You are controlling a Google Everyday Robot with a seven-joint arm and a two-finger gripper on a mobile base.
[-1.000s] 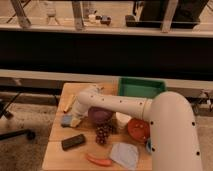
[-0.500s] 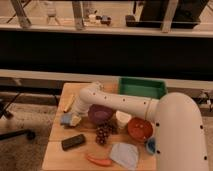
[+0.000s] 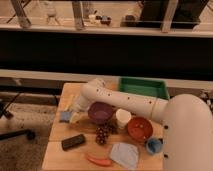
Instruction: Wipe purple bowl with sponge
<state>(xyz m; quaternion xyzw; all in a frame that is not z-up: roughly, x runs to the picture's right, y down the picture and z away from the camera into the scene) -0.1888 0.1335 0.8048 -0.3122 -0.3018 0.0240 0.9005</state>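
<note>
The purple bowl (image 3: 100,112) sits upright near the middle of the wooden table (image 3: 56,156). Left of it, at the table's left edge, is the small light-blue sponge (image 3: 65,116). My white arm reaches in from the right and passes over the bowl's far rim. Its gripper (image 3: 73,113) points down at the sponge and is shut on the sponge, whose blue end sticks out to the left. The sponge is a short way left of the bowl and does not touch it.
A white cup (image 3: 123,118), an orange-red bowl (image 3: 140,128) and a small blue cup (image 3: 154,146) stand right of the purple bowl. In front lie dark grapes (image 3: 103,134), a black block (image 3: 73,142), a grey-blue cloth (image 3: 125,154) and an orange-red carrot (image 3: 99,161). A green bin (image 3: 142,88) sits behind.
The arm's elbow has shifted slightly up and to the right. The gripper and the sponge have moved up at the table's left edge.
</note>
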